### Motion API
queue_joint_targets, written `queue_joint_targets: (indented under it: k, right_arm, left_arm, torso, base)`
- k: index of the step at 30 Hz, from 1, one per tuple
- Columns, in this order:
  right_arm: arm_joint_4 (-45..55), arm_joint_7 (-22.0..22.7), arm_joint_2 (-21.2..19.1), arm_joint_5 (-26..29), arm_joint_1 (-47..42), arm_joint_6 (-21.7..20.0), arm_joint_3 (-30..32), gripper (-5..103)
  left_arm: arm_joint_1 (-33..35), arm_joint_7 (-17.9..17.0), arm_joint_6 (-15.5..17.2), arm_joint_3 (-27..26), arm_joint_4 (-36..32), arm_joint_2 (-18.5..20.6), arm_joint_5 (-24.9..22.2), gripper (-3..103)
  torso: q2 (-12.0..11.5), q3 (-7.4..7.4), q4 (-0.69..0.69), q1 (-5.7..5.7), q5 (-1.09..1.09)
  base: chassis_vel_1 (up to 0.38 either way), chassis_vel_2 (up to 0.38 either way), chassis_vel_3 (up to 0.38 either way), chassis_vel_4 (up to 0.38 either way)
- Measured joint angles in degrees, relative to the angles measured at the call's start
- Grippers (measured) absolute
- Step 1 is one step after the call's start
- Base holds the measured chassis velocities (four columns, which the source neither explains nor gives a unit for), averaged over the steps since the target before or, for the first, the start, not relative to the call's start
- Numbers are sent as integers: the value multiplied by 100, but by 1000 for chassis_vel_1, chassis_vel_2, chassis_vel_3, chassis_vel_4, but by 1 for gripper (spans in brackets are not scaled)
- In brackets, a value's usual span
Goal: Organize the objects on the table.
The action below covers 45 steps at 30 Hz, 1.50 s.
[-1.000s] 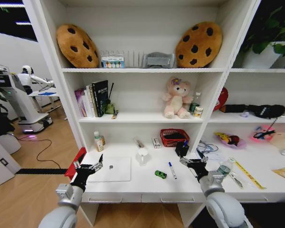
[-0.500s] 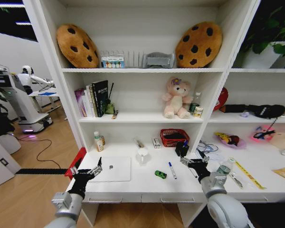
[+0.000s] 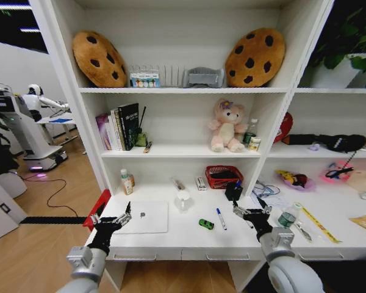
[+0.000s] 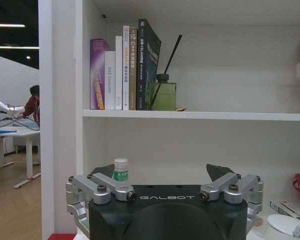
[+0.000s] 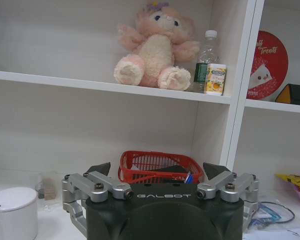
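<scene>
The left gripper [image 3: 114, 218] hovered over the front left corner of the white desk [image 3: 183, 235], just beside the near left corner of the slim silver laptop [image 3: 143, 217], its fingers spread open and holding nothing. The right gripper [image 3: 252, 213] hung above the desk's front edge further right, its fingers likewise parted and empty. Between the two grippers lay a tiny green toy car [image 3: 206, 224] and, just beside it, a blue-capped marker [image 3: 221, 218]. To the right of the right gripper stood a small clear green-capped bottle [image 3: 287, 217], with a yellow ruler [image 3: 319, 224] lying diagonally near it. A white lidded mug [image 3: 183, 198] sat to the right of the laptop, and a red basket [image 3: 223, 176] rested at the back of the desk below the pink plush toy [image 3: 228, 126]. From the left wrist, the open fingers [image 4: 79, 194] framed a small white bottle with a green label [image 4: 120, 169], with a row of books [image 4: 125, 67] on the shelf above. From the right wrist, the open fingers [image 5: 82, 186] framed the red basket [image 5: 155, 164].
</scene>
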Motion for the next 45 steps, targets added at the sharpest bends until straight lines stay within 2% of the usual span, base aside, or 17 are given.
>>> queue_joint_targets:
  k: [14,25,27,29,31,32,34,35,36,37,39,40,42,43,45]
  right_arm:
    - [77,-66,-6,136,34,-174,0,100]
    - [111,-65,-33,120,6,-155,16,100]
    - [102,-69,-61,70,16,-138,2,100]
    - [80,-218,-136,-5,31,-109,-7,100]
    - [10,-630,-373,-3,87,-58,-23,100]
    - [10,-630,-373,-3,87,-58,-23,100]
    - [-126,-922,-853,41,232,38,-166,100]
    - [-126,-922,-853,41,232,38,-166,100]
    - [-190,-1054,-1155,116,277,75,-278,100]
    - [-190,-1054,-1155,116,277,75,-278,100]
    - [-244,-1297,-1478,293,284,87,-356,100]
    - [-244,-1297,-1478,293,284,87,-356,100]
    - [-427,-1936,-2148,1040,535,-5,-596,100]
    - [-427,-1936,-2148,1040,535,-5,-596,100]
    - [-642,-2357,-2542,1387,937,-308,-922,100]
  left_arm:
    - [-4,0,5,1,9,4,-5,100]
    - [-4,1,7,2,11,4,-6,100]
    - [-5,3,7,3,12,5,-6,100]
    - [-5,3,7,3,12,5,-6,100]
    - [-5,7,7,3,12,4,-6,100]
    - [-5,7,7,3,12,4,-6,100]
    - [-6,11,7,4,12,5,-7,100]
    - [-6,11,7,4,12,5,-7,100]
    - [-6,11,7,3,12,5,-7,100]
    - [-6,11,7,3,12,5,-7,100]
    - [-6,7,7,0,12,5,-7,100]
    - [-6,7,7,0,12,5,-7,100]
    - [-6,3,7,-2,12,6,-6,100]
    - [-6,3,7,-2,12,6,-6,100]
    - [-6,1,7,-1,12,6,-6,100]
  torso:
    - [1,0,1,-1,-1]
    - [0,0,2,-1,1]
    - [-1,1,-1,1,3]
    - [-1,1,-2,1,-1]
    - [0,0,1,0,5]
    - [0,0,1,0,5]
    - [0,1,-3,1,2]
    - [0,1,-3,1,2]
    - [-1,1,0,1,4]
    - [-1,1,0,1,4]
    - [0,1,1,1,-3]
    - [0,1,1,1,-3]
    - [0,0,0,1,-1]
    - [0,0,0,1,-1]
    - [0,0,1,0,0]
  base:
    - [-21,-28,19,29]
    - [-213,-214,204,206]
    - [-229,-261,255,271]
    - [-284,-266,237,253]
    - [-100,-179,170,116]
    - [-15,-145,170,92]
    - [-28,-108,33,50]
    - [-41,-108,-15,7]
    - [-9,-23,-15,-55]
    - [-9,-23,-15,-55]
    - [34,71,-25,-54]
    - [34,88,-35,-54]
    - [43,61,-31,-44]
    - [37,61,-5,-36]
    - [0,0,0,0]
